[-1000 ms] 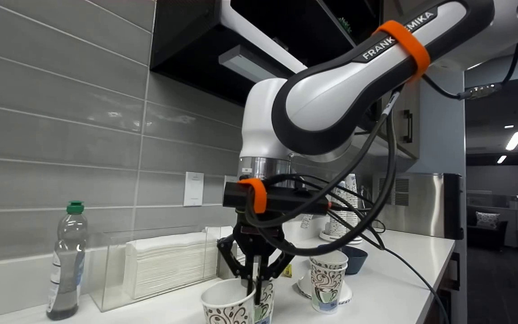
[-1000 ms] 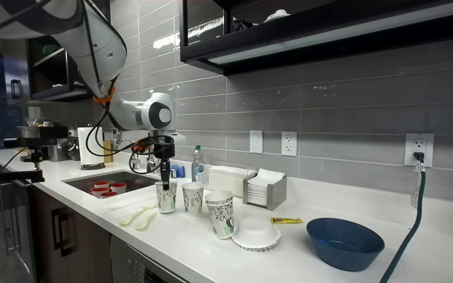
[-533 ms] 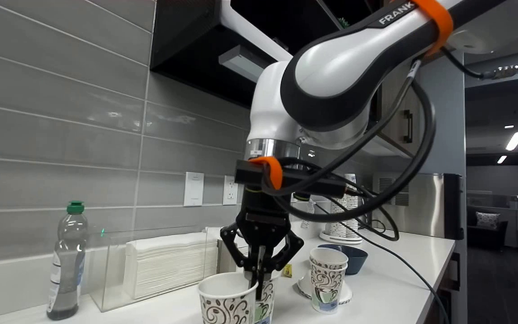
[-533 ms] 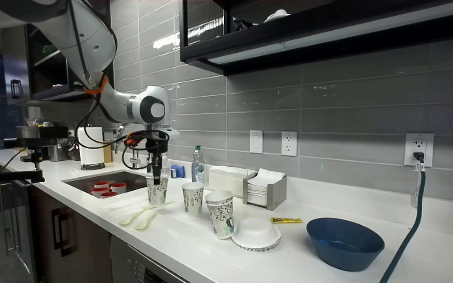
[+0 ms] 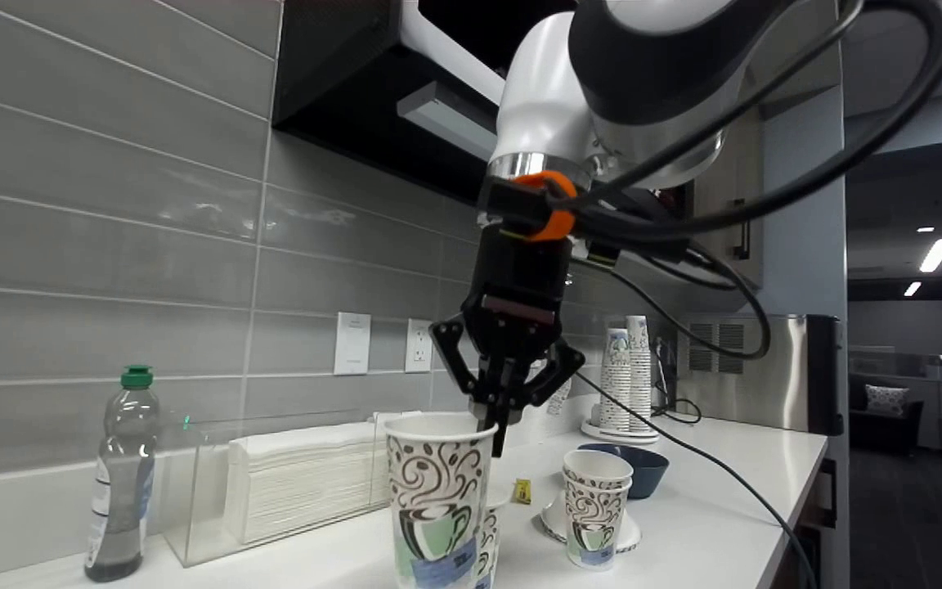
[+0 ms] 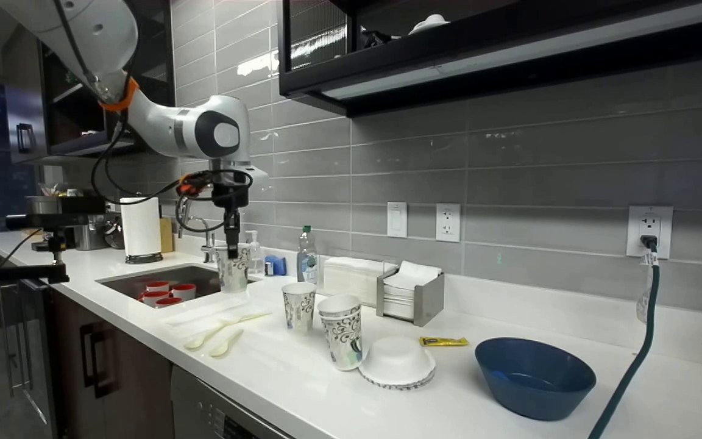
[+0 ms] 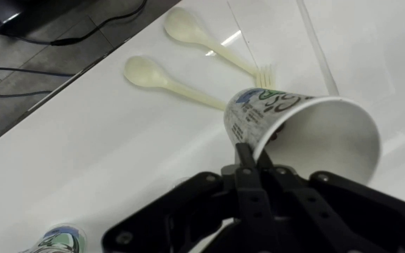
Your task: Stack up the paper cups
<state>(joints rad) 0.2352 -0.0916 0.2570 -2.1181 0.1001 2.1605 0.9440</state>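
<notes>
The held paper cup (image 6: 233,277) hangs above the counter (image 6: 418,414), mouth up, close to upright. The gripper (image 7: 254,151) is clamped on its rim, one finger inside the cup and one outside, between 8 and 9 o'clock on the mouth as the wrist view has it. In an exterior view, with 12 at the top, a single cup (image 6: 299,308) stands near it at 4 o'clock, and farther along the same line stands a nested pair (image 6: 345,344), two rims showing one above the other. Upturned white bowls (image 6: 395,356), their number unclear, lie just beside the pair between 3 and 4 o'clock. From these bowls a yellow packet (image 6: 443,342) lies at 2 o'clock and a blue bowl (image 6: 537,399) sits at 3 o'clock. A grey holder (image 6: 429,308) with white napkins (image 6: 412,275) stands at the pair's 2 o'clock. The bottle (image 6: 306,259) with its green cap (image 6: 306,228) stands at 12 o'clock from the single cup, near the tiled wall (image 6: 509,164). Two pale spoons (image 6: 226,345) lie at 7 o'clock from the held cup, and red-and-white mugs (image 6: 184,291) sit in the sink (image 6: 208,275) between 8 and 9 o'clock.
</notes>
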